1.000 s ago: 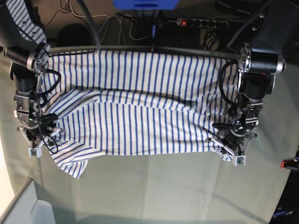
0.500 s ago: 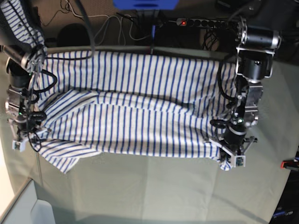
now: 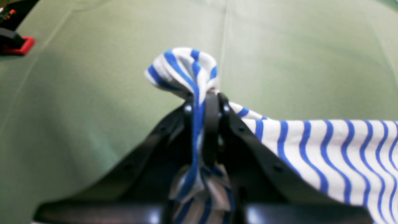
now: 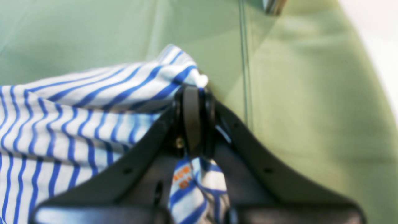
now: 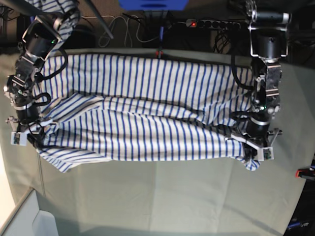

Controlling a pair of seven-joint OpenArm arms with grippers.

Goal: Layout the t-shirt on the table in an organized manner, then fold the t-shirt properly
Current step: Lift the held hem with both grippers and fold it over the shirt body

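The t-shirt [image 5: 147, 118] lies crumpled across the table [image 5: 172, 196], w/ the grippers at its opposite ends. Left gripper [image 3: 203, 102] and right gripper [image 4: 192, 93] each pinch a corner, jaws clamped on fabric (likely to pull it taut and flat).
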